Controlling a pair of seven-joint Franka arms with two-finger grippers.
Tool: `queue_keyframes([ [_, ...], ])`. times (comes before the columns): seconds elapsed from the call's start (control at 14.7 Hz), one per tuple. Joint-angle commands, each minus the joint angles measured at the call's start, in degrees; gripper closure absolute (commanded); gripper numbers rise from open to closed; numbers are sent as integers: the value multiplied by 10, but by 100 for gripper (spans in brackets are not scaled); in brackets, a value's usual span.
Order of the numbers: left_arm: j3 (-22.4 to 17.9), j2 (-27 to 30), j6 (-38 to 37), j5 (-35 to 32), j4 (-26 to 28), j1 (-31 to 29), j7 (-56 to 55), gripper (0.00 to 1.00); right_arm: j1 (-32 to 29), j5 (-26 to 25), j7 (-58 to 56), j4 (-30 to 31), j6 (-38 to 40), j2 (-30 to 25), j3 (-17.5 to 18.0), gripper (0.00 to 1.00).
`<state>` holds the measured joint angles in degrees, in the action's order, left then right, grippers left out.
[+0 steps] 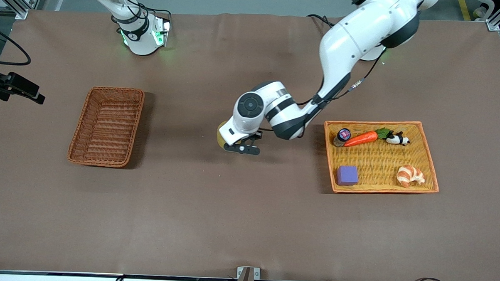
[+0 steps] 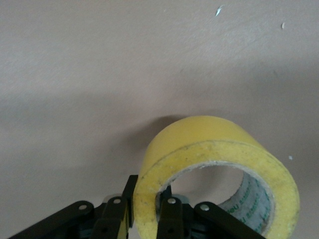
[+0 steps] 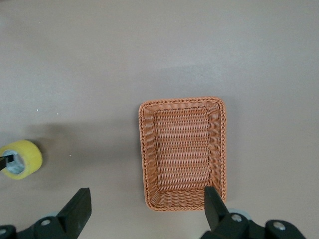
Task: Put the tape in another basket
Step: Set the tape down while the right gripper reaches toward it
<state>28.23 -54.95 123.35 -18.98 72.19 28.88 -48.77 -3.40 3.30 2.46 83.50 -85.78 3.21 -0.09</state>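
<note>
The tape (image 1: 221,138) is a yellowish roll held up over the middle of the table, between the two baskets. My left gripper (image 1: 238,147) is shut on its wall. In the left wrist view the gripper (image 2: 147,194) has one finger outside the tape (image 2: 209,137) and one inside its hole. The dark reddish-brown basket (image 1: 114,89) stands empty toward the right arm's end. My right gripper (image 3: 145,200) is open and empty, high over the basket (image 3: 182,99). That view also shows the tape (image 3: 22,158) off to one side.
A light orange-yellow woven tray (image 1: 373,122) at the left arm's end holds a carrot (image 1: 361,138), a purple block (image 1: 347,175), a croissant (image 1: 410,175), a small bottle (image 1: 342,136) and a panda toy (image 1: 397,139).
</note>
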Motion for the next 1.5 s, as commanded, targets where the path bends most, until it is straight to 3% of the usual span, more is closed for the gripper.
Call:
queue_keyframes([
  [0.0,-62,-16,13,-9,-50,64,1,69,-6,-8,-6,5,2,-4,5,0],
  [0.07,-80,-16,40,-8,-49,75,-6,48,-5,-8,-6,4,2,-4,5,0],
  [0.2,-86,-8,44,-3,-46,72,-40,23,-6,-8,-6,4,2,-4,5,0],
  [0.34,-86,21,30,16,-44,61,-63,13,-5,-8,-6,4,2,-4,5,0],
  [0.41,-88,35,5,27,-43,57,-63,3,-5,-8,-6,4,2,-4,5,0],
  [0.48,-88,68,-40,29,-32,34,-63,0,-4,-7,-5,4,1,-4,5,0],
  [0.68,-85,141,-139,30,-24,-23,-28,0,20,0,2,3,-19,1,8,0],
  [0.89,-87,207,-147,55,25,-88,51,0,70,3,19,4,-46,33,18,0],
  [1.16,-92,294,-147,104,97,-168,137,0,125,3,119,5,-110,116,81,0],
  [1.43,-96,395,-150,121,157,-231,214,0,164,-10,211,81,-280,177,128,0],
])
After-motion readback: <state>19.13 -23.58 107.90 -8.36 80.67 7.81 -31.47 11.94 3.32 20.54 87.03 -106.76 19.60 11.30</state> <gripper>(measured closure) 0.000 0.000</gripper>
